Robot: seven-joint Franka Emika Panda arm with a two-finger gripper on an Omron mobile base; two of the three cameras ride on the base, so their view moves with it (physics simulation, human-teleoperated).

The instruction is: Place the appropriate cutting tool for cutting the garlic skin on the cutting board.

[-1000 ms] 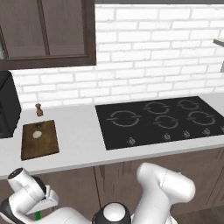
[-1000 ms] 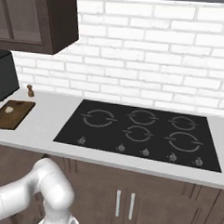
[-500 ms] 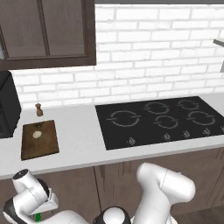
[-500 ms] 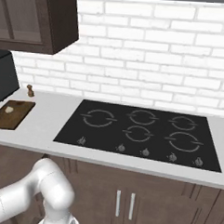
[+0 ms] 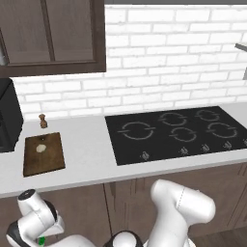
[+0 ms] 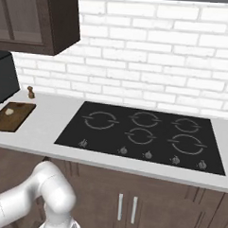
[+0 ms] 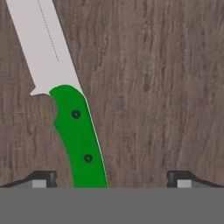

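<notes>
The arm rose from the base, bent at a bulky white elbow and folded down low to the left, its wrist sitting below the worktop edge in the left base view. The end effector was spread wide, its two dark fingertips well apart at the bottom of the hand view, closed on nothing.

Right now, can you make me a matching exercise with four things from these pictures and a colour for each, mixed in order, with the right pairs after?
Things:
1. knife handle
2. board
3. garlic
4. cooktop

Colours:
A. black
B. pale cream
C. bright green
D. dark brown

Pairs: 1-C, 2-D, 3-B, 4-A
</notes>
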